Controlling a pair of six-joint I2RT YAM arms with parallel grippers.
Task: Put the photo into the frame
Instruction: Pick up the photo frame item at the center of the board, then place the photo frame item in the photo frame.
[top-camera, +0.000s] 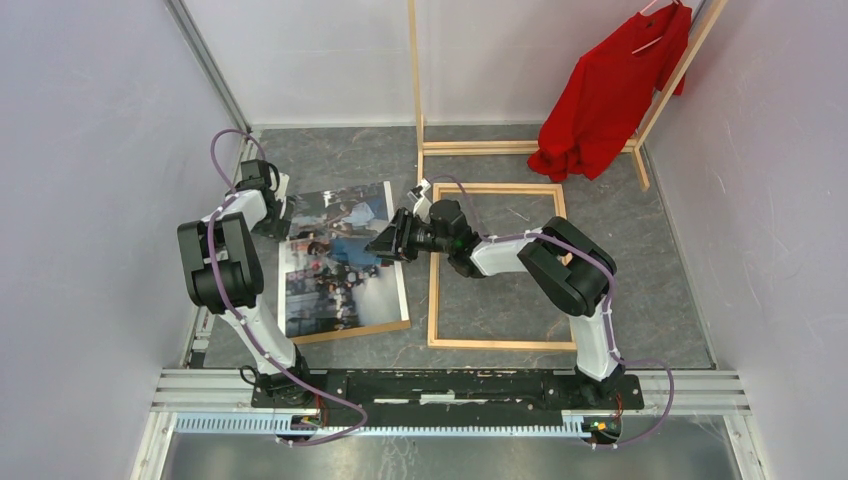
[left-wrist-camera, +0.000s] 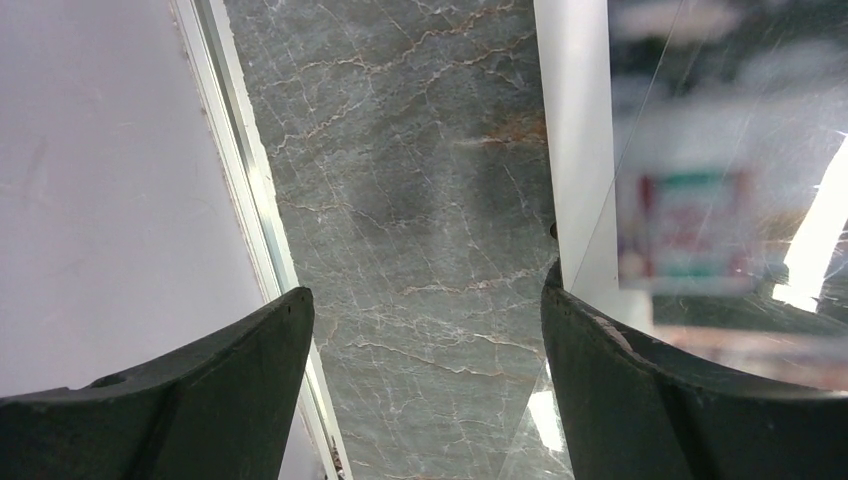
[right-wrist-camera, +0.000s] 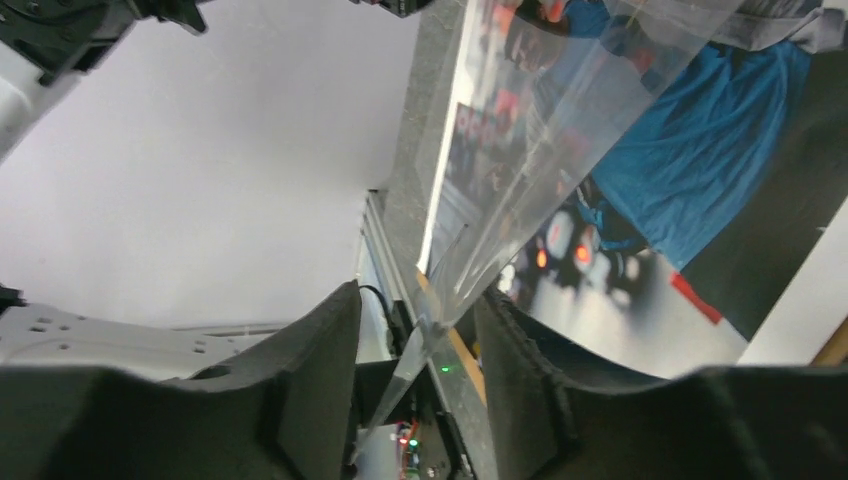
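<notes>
The frame (top-camera: 497, 343) lies flat on the table, bare stone showing inside it. Just left of it the photo (top-camera: 330, 290) lies face up on a brown board (top-camera: 350, 332), not yet in. By the frame's left rail the right gripper (right-wrist-camera: 415, 300) straddles the raised edge of a clear sheet (right-wrist-camera: 540, 130), jaws partly apart, nothing pinched. Farther left, the left gripper (left-wrist-camera: 428, 300) hangs released at the photo's far corner. The step looks like securing the sheet; next needs a firm pinch, then clearing it off the print

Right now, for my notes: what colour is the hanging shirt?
The shirt is red; top view.
</notes>
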